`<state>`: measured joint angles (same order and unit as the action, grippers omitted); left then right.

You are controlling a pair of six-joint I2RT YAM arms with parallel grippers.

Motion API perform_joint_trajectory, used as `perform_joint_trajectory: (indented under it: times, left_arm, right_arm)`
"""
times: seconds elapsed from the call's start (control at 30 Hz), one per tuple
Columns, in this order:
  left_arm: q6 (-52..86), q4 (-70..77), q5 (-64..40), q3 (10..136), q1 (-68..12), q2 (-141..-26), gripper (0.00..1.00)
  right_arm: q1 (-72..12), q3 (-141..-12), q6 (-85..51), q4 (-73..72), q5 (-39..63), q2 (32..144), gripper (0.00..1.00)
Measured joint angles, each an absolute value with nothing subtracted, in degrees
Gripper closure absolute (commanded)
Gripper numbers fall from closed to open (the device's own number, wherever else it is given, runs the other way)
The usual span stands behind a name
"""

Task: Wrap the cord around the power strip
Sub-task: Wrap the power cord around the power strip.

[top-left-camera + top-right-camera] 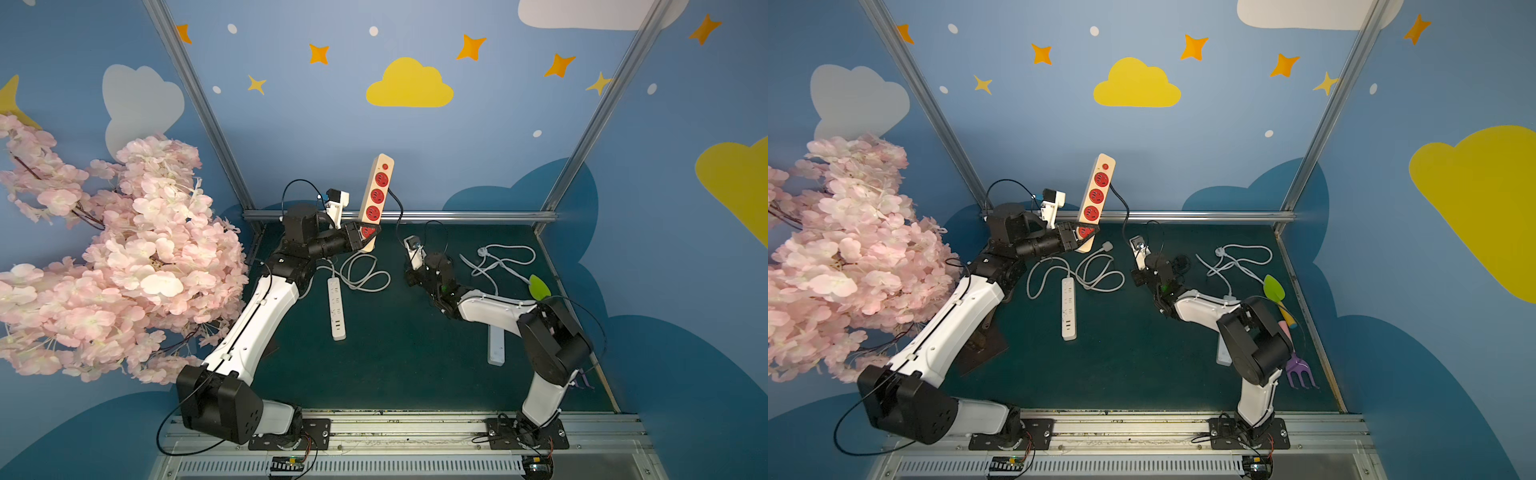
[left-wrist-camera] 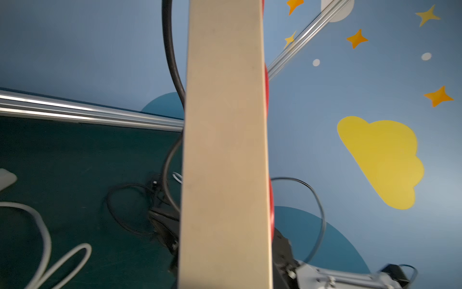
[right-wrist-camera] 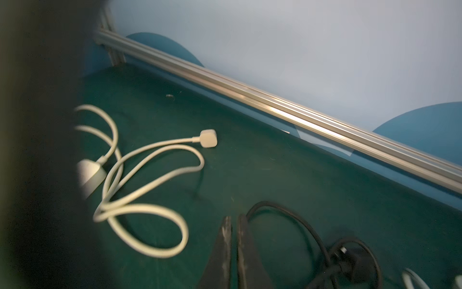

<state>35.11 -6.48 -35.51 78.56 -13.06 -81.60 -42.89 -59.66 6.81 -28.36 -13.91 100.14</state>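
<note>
Left end effector (image 1: 365,237) clamps the lower end of the upright power strip (image 1: 376,191), raised beside the back rail (image 1: 478,216). Its black cord (image 1: 400,214) drops toward the right end effector (image 3: 235,220), which is closed narrow with the cord just beside its tips. A white power strip and its cord lie between the arms.

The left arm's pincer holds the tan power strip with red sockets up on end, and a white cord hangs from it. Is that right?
Not quite. The cord hanging from the power strip is black, not white; both top views show it. The rest stands: the left pincer holds the tan, red-socketed strip up on end.
</note>
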Motion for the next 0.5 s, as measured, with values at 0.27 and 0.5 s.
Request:
perform_joint_trajectory:
  times: [0.27,0.5]
  left_arm:
    - [15.7,-19.3,-24.8,81.3,-14.0,-87.7,0.97]
    - [-1.4,-25.6,-20.3,78.3,-16.5,-89.6,0.97]
  right_arm:
    - [-53.9,-56.1,20.2,-13.3,-27.9,89.2,1.00]
    - [-55.4,-62.4,34.0,-1.0,-31.5,83.7,1.00]
